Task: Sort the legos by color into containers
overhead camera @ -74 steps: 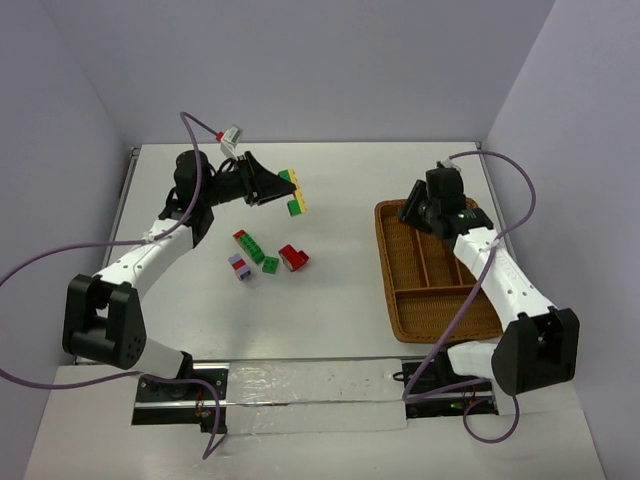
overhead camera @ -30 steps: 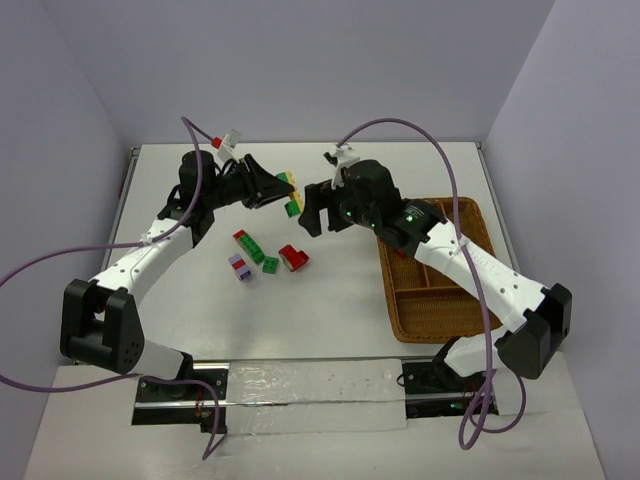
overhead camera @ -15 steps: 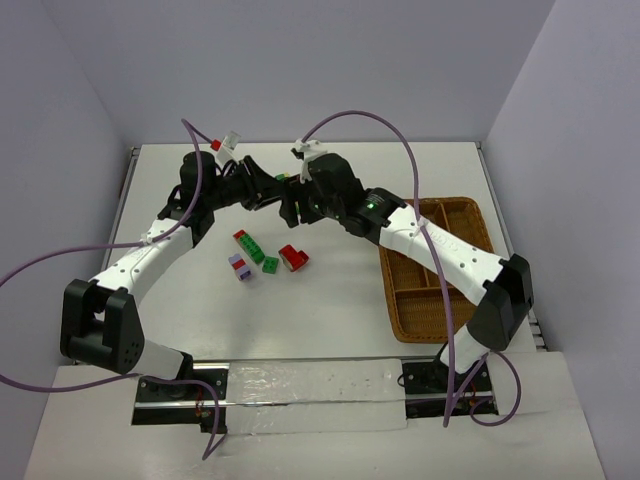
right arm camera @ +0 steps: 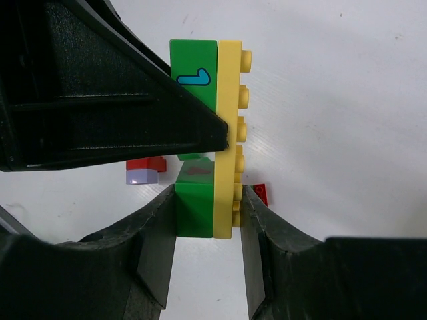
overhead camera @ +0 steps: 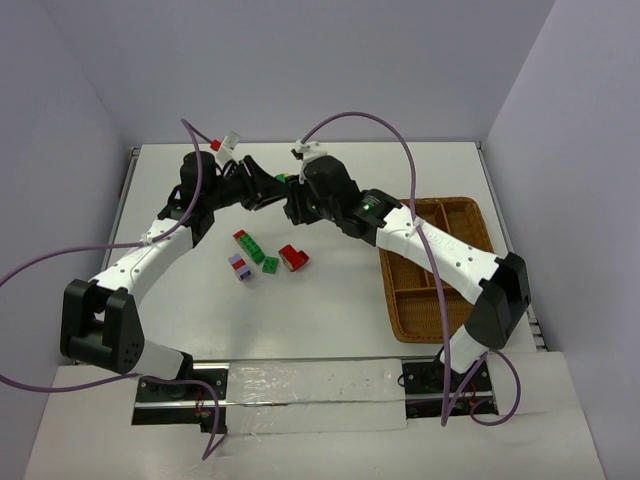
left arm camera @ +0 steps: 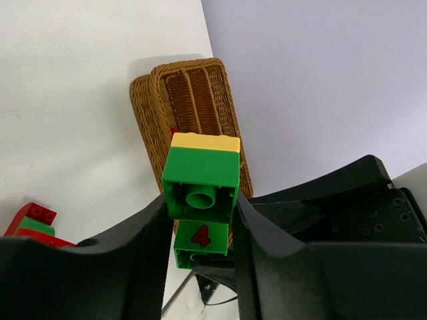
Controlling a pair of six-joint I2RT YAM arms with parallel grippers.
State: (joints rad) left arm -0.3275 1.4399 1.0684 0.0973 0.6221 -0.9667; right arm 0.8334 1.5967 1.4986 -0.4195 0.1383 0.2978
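A stack of legos, a yellow plate [right arm camera: 230,133] with two green bricks [right arm camera: 195,207] on it, hangs in the air between both grippers. My left gripper [left arm camera: 200,220] is shut on the upper green brick [left arm camera: 200,180]; below it shows the other green brick with a red 4 [left arm camera: 201,237]. My right gripper [right arm camera: 208,213] is shut on the stack's lower end, one finger on green, the other on the yellow studs. From above the left gripper [overhead camera: 265,190] and right gripper [overhead camera: 290,205] meet nose to nose and hide most of the stack. The containers are the compartments of the wicker tray [overhead camera: 438,270].
Loose legos lie on the table below the grippers: a red and green stick [overhead camera: 250,245], a purple and red piece [overhead camera: 239,265], a small green brick [overhead camera: 270,264] and a red brick [overhead camera: 293,257]. The right arm stretches from the tray across to the left.
The right arm swung from above the tray leftward to the stack in the left gripper, and its jaws closed onto it. The left gripper held still.
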